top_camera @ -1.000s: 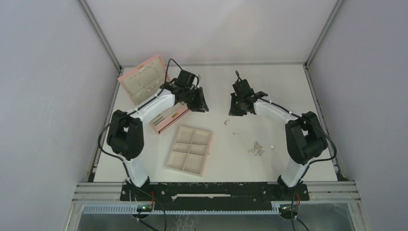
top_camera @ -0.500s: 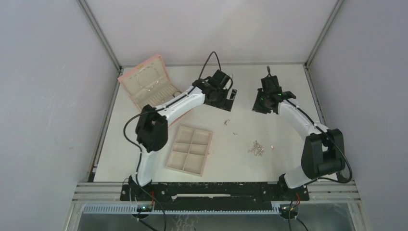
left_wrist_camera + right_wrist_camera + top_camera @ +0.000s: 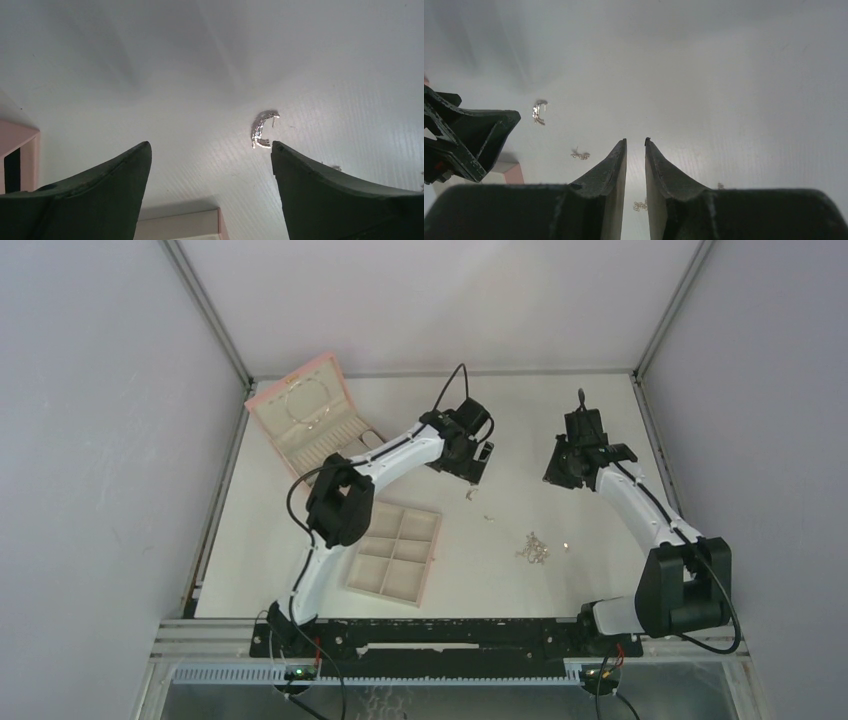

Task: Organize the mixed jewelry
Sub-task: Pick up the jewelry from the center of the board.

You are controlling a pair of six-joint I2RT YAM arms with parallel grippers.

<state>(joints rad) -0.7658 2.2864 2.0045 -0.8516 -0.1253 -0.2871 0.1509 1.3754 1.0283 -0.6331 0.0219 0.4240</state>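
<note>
The mixed jewelry lies loose on the white table: a curved silver earring (image 3: 470, 494) (image 3: 261, 131) (image 3: 539, 111), a tiny piece (image 3: 489, 517) (image 3: 579, 154), a chain cluster (image 3: 533, 548) (image 3: 640, 205) and a small bit (image 3: 566, 546). My left gripper (image 3: 478, 462) (image 3: 210, 145) hovers open and empty, the earring just beyond its right fingertip. My right gripper (image 3: 560, 472) (image 3: 635, 141) hangs farther right above bare table, its jaws a narrow gap apart with nothing between them.
A pink jewelry box (image 3: 305, 420) stands open at the back left. A beige six-compartment tray (image 3: 395, 552) (image 3: 180, 227) sits in front of the left gripper's spot. Grey walls close in the table on three sides.
My left arm swung right from the pink box to the table's middle and its jaws opened wide. My right arm drew away to the right.
</note>
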